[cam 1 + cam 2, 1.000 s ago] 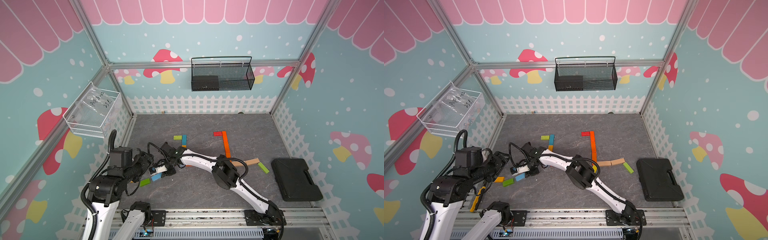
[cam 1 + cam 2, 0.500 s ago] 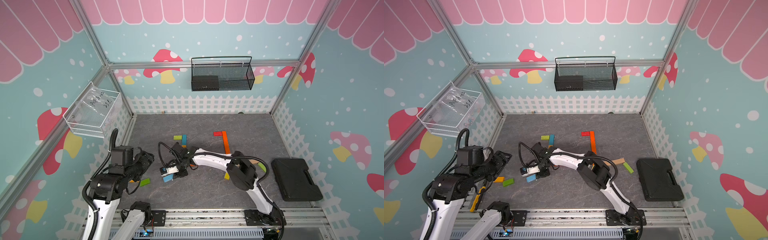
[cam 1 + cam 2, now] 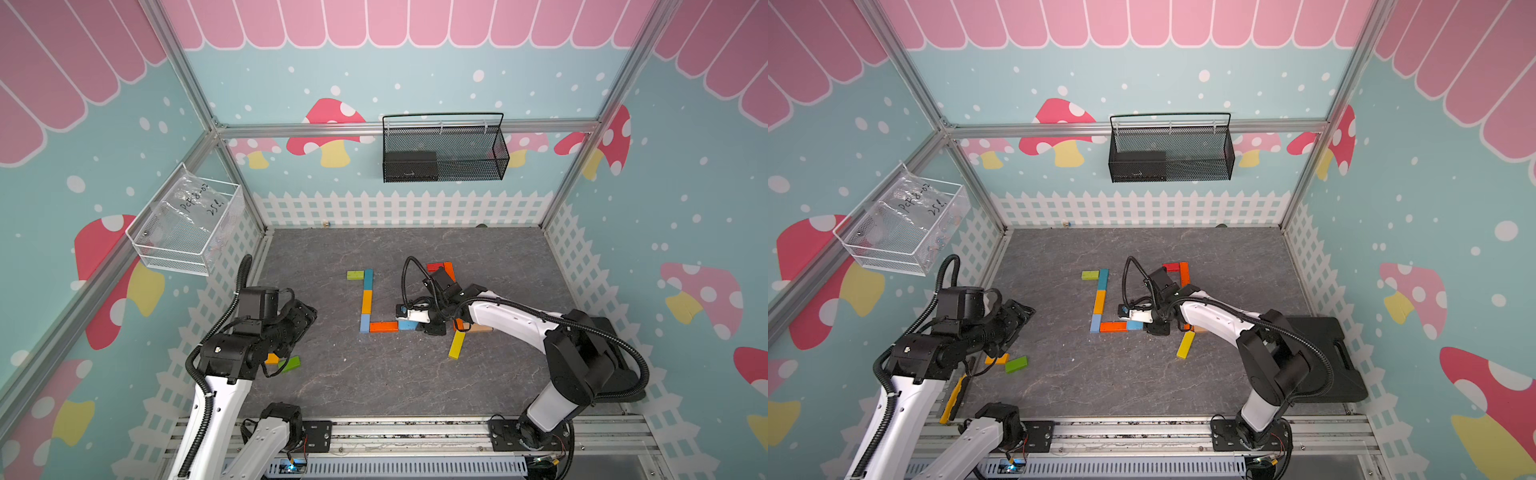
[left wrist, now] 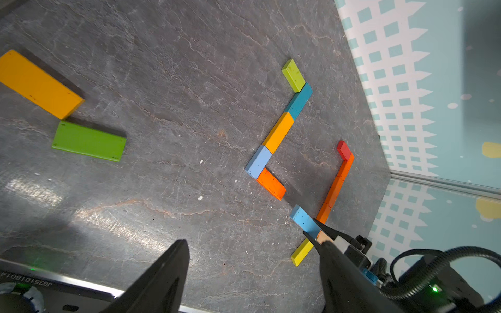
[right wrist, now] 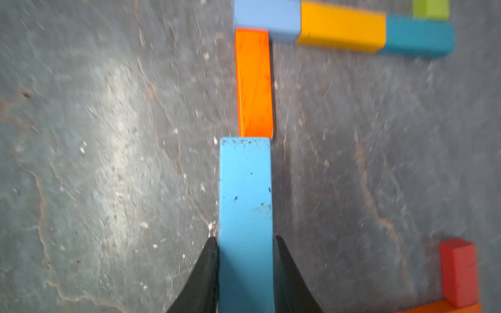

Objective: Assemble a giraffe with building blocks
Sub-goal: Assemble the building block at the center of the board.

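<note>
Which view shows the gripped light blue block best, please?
Right wrist view: the light blue block is large, central, clamped in the right gripper. Left wrist view shows it small; both top views show only part of it.

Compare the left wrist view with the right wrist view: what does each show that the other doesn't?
Left wrist only: the loose amber block, the green block and the yellow block. Right wrist only: a close look at the fingers of the right gripper pressed on both sides of the light blue block. Both: that held block, the orange block it lines up with, the row of pale blue, amber, teal and lime blocks, and the red block.
</note>
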